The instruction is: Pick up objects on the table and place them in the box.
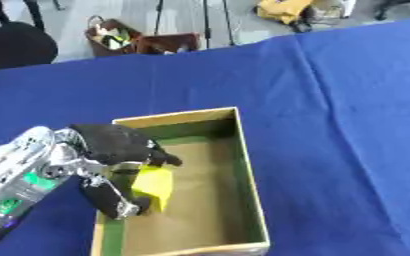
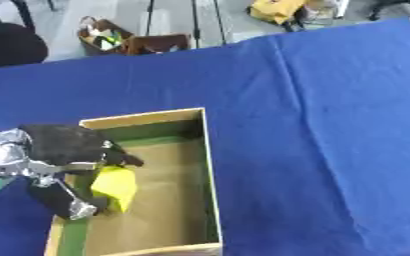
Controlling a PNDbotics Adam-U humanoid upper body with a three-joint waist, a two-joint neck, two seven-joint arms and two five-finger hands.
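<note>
While the left hand (image 1: pixel 112 150) pinches a yellow block (image 1: pixel 153 185) over the box (image 1: pixel 248 165), placing is underway. Next, I judge, the fingers must spread to drop it inside.

left eye view: head camera, looks steeply down from near | right eye view: same aim, offset sideways | shared: blue table (image 1: pixel 348 125), open box (image 1: pixel 248 165), left hand (image 1: pixel 121 150), floor clutter at far edge
</note>
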